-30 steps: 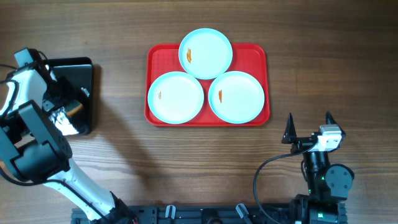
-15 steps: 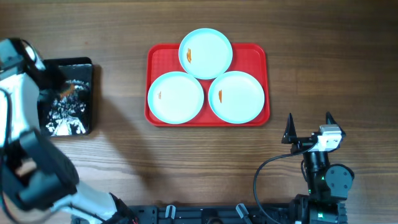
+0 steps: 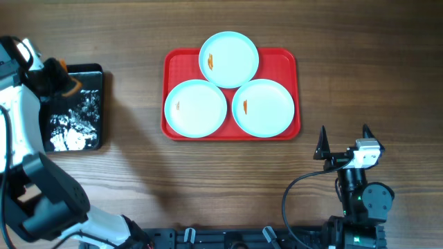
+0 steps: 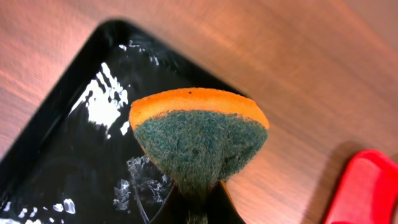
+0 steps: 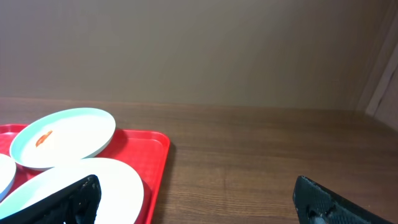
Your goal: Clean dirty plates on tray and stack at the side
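Three pale blue-white plates sit on the red tray (image 3: 173, 62): one at the back (image 3: 229, 59), one front left (image 3: 195, 108), one front right (image 3: 263, 107). Each has a small orange smear. My left gripper (image 3: 61, 81) is shut on an orange and green sponge (image 4: 198, 134), held above the black tray (image 3: 93, 128) at the far left. My right gripper (image 3: 344, 137) is open and empty, near the front right of the table, just short of the red tray's corner. In the right wrist view the back plate (image 5: 65, 135) and front right plate (image 5: 106, 180) show.
The black tray (image 4: 68, 162) holds wet, shiny patches. Bare wooden table lies between it and the red tray (image 4: 367, 193).
My left gripper has lifted off the black tray with the sponge and shifted toward the tray's back left corner. The right arm has not moved.
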Tool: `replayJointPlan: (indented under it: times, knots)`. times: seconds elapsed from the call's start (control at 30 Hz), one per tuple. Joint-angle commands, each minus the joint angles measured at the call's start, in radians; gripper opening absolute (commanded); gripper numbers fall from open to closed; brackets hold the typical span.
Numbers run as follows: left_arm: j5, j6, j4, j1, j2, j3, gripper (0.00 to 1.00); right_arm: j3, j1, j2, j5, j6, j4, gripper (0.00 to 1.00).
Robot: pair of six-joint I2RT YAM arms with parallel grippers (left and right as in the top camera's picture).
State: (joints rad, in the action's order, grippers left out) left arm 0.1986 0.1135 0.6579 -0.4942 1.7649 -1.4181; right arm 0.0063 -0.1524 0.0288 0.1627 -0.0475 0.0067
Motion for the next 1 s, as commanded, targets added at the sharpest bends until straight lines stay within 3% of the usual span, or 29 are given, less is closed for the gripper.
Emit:
replayJointPlan:
  times: [0.0, 0.17, 0.57, 0.6, 0.67, 0.7, 0.8, 0.87, 0.97]
  knots:
    - [0.065, -0.002, 0.0, -0.039, 0.053, 0.001, 0.04, -0.001, -0.002, -0.004, -0.01, -0.005, 0.003, 1.0]
    - [0.271, -0.002, -0.008, -0.098, 0.061, 0.001, 0.04, -0.001, -0.002, -0.004, -0.01, -0.005, 0.003, 1.0]
    - [0.285, -0.002, 0.014, -0.151, 0.063, 0.048, 0.04, -0.001, -0.002, -0.004, 0.009, 0.012, 0.007, 1.0]
    - [0.285, -0.002, 0.008, -0.151, 0.063, 0.054, 0.04, -0.001, -0.002, -0.004, 0.058, 0.063, 0.011, 1.0]
    - [0.284, -0.002, 0.002, -0.151, 0.064, 0.059, 0.04, -0.001, -0.002, -0.004, 0.279, 0.352, 0.031, 1.0]
    - [0.284, -0.001, -0.002, -0.151, 0.064, 0.059, 0.04, -0.001, -0.002, -0.004, 0.462, 0.64, 0.032, 1.0]
    - [0.284, -0.001, -0.008, -0.151, 0.064, 0.059, 0.04, -0.001, -0.002, -0.004, 0.567, 1.162, 0.021, 1.0]
    - [0.284, -0.002, -0.013, -0.151, 0.064, 0.059, 0.04, -0.001, -0.002, -0.003, 0.586, 1.296, 0.055, 1.0]
    - [0.284, -0.002, -0.02, -0.151, 0.064, 0.059, 0.04, 0.0, -0.002, -0.003, 0.709, 1.34, 0.388, 1.0]
